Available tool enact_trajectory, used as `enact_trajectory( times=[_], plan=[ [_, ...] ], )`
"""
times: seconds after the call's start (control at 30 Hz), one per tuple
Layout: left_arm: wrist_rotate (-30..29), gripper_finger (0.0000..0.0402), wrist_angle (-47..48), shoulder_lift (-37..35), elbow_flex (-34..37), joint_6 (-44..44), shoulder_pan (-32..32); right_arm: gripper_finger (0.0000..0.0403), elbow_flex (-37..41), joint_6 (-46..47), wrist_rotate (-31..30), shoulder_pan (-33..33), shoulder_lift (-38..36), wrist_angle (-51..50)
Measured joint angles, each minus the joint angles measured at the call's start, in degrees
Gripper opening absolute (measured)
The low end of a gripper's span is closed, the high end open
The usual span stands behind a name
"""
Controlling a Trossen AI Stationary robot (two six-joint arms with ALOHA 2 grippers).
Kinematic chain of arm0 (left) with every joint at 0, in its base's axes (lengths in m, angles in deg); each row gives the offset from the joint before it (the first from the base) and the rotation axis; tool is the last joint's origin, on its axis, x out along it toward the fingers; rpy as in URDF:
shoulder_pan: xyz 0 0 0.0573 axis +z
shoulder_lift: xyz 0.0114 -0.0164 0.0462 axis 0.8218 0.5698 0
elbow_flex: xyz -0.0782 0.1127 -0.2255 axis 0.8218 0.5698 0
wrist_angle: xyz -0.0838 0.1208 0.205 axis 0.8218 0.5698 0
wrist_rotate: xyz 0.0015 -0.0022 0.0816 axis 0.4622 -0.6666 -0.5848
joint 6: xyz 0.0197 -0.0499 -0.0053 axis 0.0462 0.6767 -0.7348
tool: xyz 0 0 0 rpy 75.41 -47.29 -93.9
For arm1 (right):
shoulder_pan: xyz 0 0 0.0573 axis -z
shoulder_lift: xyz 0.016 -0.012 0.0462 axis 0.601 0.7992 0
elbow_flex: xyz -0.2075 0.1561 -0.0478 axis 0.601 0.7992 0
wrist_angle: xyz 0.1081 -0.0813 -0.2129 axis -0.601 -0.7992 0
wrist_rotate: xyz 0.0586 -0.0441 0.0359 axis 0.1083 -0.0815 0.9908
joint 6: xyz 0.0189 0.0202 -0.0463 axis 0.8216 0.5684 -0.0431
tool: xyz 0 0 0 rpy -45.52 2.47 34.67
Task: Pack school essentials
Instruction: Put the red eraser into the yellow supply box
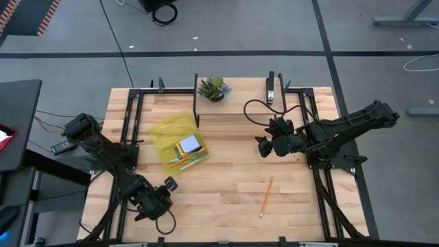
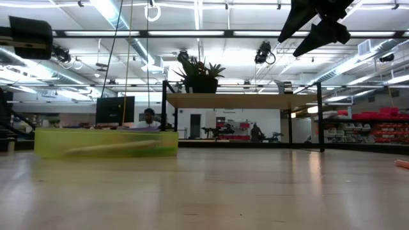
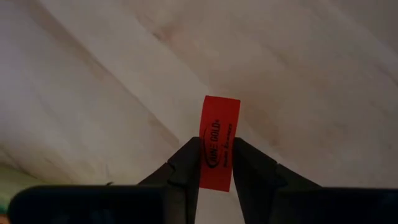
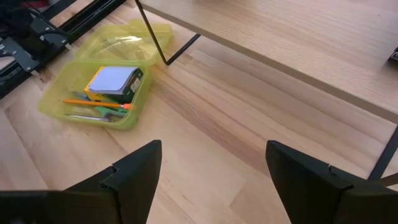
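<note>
Wooden counter (image 1: 226,192) near edge: left gripper (image 3: 214,163), jaws clamped on the red eraser (image 3: 219,142). It likely goes next into the yellow box (image 1: 180,140) farther back, beside the notepad (image 4: 114,79). Right gripper (image 4: 214,171) hovers, jaws wide and empty; one pencil (image 1: 265,197) remains loose.

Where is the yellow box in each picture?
High view: yellow box left of centre, open, beside the shelf.
Low view: box at far left on the table.
Left wrist view: not in it for sure.
Right wrist view: box upper left.
Shared landmark: the shelf with the plant.
</note>
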Motion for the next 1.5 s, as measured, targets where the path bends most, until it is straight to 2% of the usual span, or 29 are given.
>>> enact_trajectory(
  times=[0.47,0.77,1.1,1.5],
  plan=[
    [0.02,0.0088,2.43,-0.25,0.00,-3.61,4.67,0.0293,0.00,0.00,0.00,0.00,0.02,0.00],
    [-0.63,0.0088,5.86,-4.76,0.02,-6.19,8.34,0.0293,0.00,-0.12,0.00,-0.01,0.02,0.00],
    [-1.63,0.0092,8.90,-11.00,0.02,-13.08,13.79,0.0293,0.00,-0.13,-0.44,0.00,0.02,0.11],
    [-0.79,0.0092,10.30,-11.98,2.52,-17.54,21.89,0.0293,0.00,-0.09,-0.44,-0.02,0.02,0.23]
  ],
)
